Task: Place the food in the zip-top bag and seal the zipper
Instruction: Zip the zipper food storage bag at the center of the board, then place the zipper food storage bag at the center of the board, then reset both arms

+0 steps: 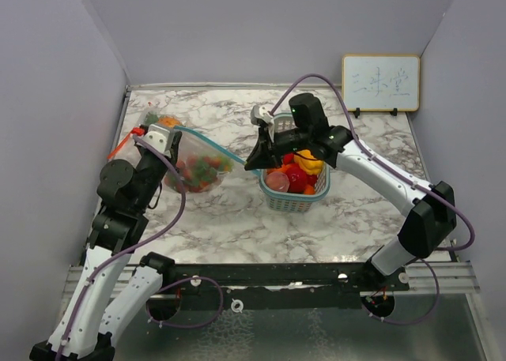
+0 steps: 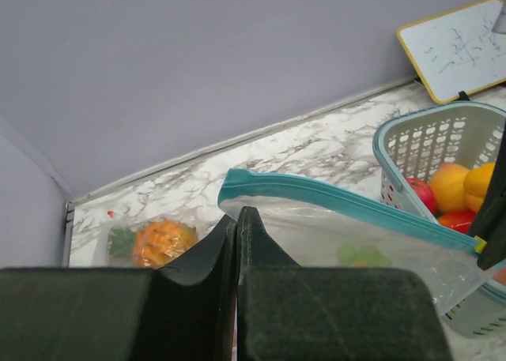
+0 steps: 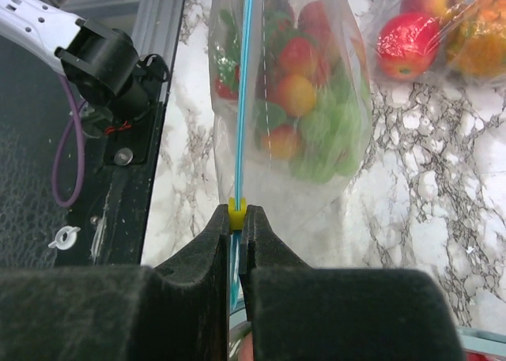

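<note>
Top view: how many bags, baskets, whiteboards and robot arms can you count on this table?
Bags: 2, the held bag and a second bag far left
Basket: 1
Whiteboard: 1
Robot arms: 2, left arm, right arm
Total: 6

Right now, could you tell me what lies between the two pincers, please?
The zip-top bag, its teal zipper stretched from left pincer to right pincer, food inside; the top view shows it.
</note>
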